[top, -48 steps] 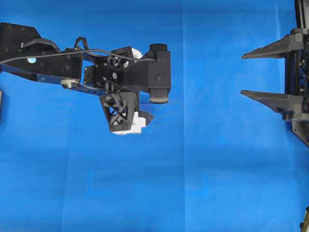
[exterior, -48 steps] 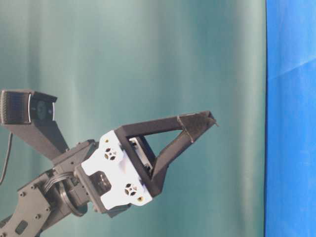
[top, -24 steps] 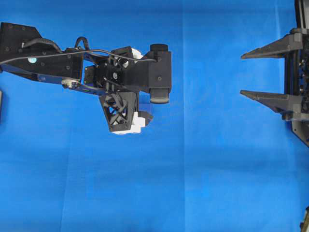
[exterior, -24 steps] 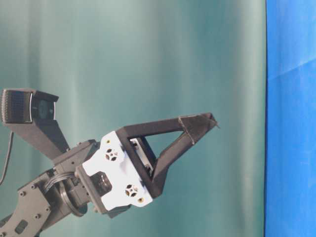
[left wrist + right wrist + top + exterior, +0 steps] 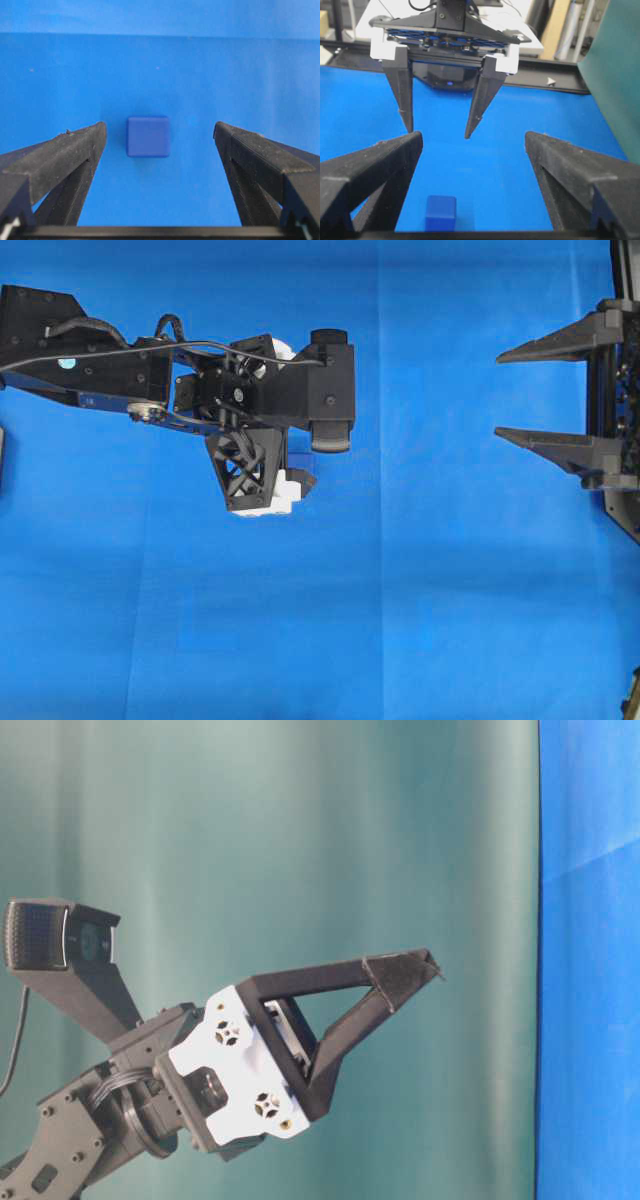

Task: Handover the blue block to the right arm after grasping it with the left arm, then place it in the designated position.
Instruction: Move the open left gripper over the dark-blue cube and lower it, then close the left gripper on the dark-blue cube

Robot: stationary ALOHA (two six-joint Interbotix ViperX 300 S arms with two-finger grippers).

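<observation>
Approach step, by my reading: the left gripper (image 5: 160, 137), jaws spread wide and empty, hangs above the blue block (image 5: 148, 136); the right gripper (image 5: 520, 392) waits far right, likewise spread and empty; next, descend and close.

No readable text, labels, brands or numbers on anything in view.
</observation>
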